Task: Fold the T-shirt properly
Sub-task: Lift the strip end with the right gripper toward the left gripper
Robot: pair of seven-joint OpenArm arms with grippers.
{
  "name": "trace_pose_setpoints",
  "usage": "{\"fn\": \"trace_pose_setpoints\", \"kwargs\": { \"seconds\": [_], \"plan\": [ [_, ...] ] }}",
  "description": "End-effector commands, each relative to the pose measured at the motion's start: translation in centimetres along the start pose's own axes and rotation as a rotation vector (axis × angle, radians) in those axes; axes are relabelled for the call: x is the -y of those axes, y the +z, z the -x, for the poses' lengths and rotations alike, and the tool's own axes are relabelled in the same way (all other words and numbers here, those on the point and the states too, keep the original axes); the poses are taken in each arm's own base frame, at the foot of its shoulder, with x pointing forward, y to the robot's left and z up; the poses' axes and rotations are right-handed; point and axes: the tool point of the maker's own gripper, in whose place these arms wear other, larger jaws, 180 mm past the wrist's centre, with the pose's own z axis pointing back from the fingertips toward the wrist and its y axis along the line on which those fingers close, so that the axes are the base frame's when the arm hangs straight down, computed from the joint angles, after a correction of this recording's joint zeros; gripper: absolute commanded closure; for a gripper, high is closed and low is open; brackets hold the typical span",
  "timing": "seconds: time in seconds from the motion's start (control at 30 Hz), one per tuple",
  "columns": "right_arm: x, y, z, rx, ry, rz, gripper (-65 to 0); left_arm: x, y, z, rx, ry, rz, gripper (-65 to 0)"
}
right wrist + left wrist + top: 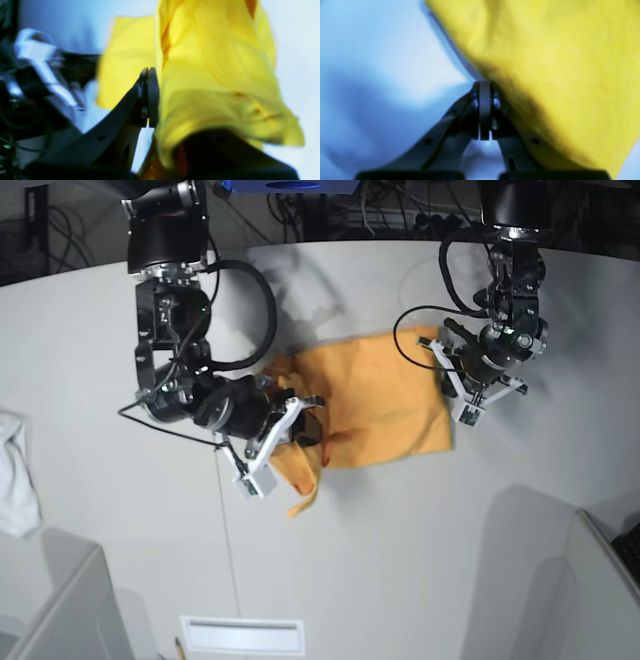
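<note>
The yellow-orange T-shirt (385, 395) lies partly spread on the grey table (400, 530), with its left part bunched up. My right gripper (308, 420) sits in that bunch. In the right wrist view its jaws (150, 75) are shut on a fold of the T-shirt (212, 87), which drapes over one finger. My left gripper (447, 380) is at the shirt's right edge. In the left wrist view it (485, 83) is pressed shut at the edge of the T-shirt (557, 62), and the cloth lies beside its right finger.
A small white cloth (18, 475) lies at the table's left edge. A white slotted plate (240, 635) sits at the near edge. Grey panels stand at the bottom left (50, 600) and bottom right (560, 580). Cables run along the back.
</note>
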Motion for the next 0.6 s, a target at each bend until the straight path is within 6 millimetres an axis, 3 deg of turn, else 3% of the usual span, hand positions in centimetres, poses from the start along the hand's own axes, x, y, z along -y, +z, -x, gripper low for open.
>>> {"fn": "trace_pose_setpoints", "kwargs": {
  "seconds": [0.0,0.13,0.37,0.47,0.57],
  "plan": [
    [-1.0,0.3,-1.8,0.056,0.011,-0.022,0.0,-0.4,0.4,-1.4,0.043,-0.012,-0.007,0.0],
    [-3.7,-0.8,-1.8,0.072,0.047,-0.069,0.0,-0.2,0.3,-1.3,0.04,-0.017,-0.003,0.0],
    [-8.9,-3.1,-0.2,0.054,0.097,-0.15,0.0,-0.1,0.5,-0.2,0.019,-0.007,-0.002,0.0],
    [-8.9,-5.4,1.2,-0.002,0.107,-0.145,0.0,0.0,0.5,0.0,0.016,-0.005,0.001,0.0],
    [-7.6,-7.9,2.7,-0.025,0.088,-0.116,0.0,0.2,0.7,0.2,0.015,-0.008,0.002,0.0]
  ]
}}
